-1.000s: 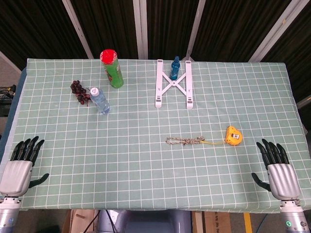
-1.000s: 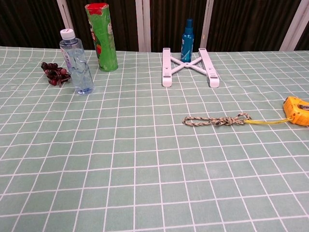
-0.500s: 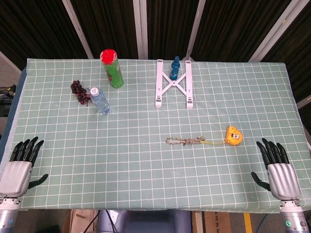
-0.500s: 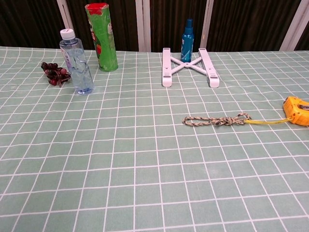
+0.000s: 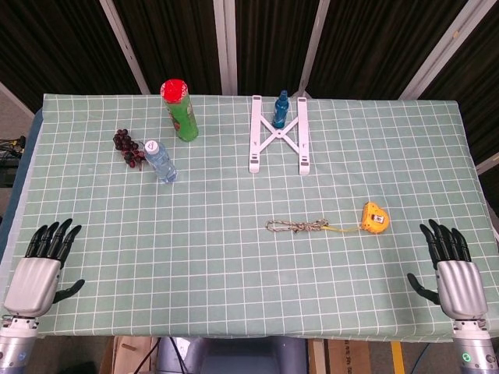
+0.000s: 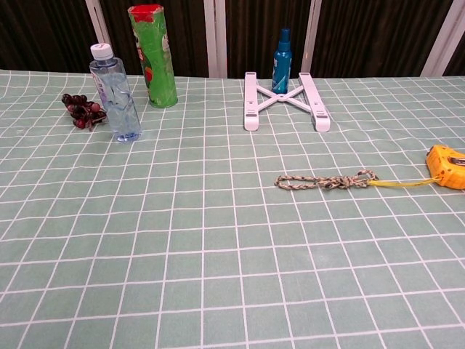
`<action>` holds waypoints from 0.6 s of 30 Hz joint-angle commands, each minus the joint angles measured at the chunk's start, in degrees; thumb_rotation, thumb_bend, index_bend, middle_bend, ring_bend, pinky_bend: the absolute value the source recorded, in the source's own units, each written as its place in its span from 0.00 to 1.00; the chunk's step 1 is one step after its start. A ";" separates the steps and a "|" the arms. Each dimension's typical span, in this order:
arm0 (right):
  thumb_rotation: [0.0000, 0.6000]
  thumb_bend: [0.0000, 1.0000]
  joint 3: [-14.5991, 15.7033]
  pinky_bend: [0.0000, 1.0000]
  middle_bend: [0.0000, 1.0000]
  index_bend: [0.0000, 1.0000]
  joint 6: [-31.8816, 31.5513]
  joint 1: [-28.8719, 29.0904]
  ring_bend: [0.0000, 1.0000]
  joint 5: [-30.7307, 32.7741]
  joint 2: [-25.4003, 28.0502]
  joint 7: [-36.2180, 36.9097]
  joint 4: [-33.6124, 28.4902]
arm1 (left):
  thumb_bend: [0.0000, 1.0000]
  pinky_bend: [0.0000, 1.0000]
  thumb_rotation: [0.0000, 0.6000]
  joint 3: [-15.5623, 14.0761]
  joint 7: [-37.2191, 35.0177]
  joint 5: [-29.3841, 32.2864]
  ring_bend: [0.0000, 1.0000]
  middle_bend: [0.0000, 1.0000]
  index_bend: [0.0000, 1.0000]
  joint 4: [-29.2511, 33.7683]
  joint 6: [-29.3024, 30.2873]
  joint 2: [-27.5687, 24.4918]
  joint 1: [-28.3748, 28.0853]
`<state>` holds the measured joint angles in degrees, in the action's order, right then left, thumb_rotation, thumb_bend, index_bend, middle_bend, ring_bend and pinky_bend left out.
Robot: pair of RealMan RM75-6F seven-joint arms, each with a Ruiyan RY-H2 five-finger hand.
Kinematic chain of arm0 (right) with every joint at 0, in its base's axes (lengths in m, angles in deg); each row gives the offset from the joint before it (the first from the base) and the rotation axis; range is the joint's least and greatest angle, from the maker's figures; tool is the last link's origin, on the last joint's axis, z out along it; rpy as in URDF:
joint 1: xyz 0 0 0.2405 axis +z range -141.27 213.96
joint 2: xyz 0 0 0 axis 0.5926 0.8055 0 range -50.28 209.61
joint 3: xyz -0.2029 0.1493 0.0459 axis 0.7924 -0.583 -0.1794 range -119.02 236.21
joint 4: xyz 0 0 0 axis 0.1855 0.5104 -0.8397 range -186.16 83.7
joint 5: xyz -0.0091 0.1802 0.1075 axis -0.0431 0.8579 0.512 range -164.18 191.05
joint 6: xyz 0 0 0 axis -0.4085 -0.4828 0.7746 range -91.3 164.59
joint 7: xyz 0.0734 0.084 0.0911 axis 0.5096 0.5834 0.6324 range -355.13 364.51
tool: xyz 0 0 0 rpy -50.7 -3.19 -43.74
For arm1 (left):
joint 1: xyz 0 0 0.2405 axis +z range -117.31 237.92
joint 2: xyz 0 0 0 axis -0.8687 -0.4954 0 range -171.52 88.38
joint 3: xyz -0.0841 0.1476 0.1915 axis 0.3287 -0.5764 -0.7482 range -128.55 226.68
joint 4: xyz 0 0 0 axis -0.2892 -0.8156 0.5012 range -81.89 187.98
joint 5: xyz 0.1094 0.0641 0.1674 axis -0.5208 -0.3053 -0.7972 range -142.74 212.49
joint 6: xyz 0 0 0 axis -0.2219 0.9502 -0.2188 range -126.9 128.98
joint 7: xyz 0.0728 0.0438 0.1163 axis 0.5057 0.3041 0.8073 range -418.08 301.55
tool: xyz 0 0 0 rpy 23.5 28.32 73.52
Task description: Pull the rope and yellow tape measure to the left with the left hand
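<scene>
With both the left hand [image 5: 37, 274] and right hand [image 5: 454, 273] being held empty, fingers spread, at the near surface edge, the rope [image 5: 297, 226] tied to the yellow tape measure [image 5: 373, 217] right of centre is being risked: a long cross-reach may snag only blade, extending it.

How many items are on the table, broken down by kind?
Bottles: 2, a clear water bottle and a blue spray bottle
Canister: 1, green with red lid
Grapes: 1 bunch
White folding stand: 1
Rope: 1
Yellow tape measure: 1
Total: 7
</scene>
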<state>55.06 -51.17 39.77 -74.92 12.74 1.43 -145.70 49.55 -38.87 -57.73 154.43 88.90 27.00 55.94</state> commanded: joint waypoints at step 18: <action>1.00 0.27 -0.89 0.00 0.00 0.00 3.67 0.67 0.00 4.64 0.58 2.69 -1.80 | 0.14 0.00 1.00 18.37 16.95 22.70 0.00 0.00 0.19 8.94 -23.54 4.23 -24.78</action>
<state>54.21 -47.58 40.41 -70.36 13.27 4.04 -147.43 65.14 -24.50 -38.69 165.04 68.00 28.45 34.63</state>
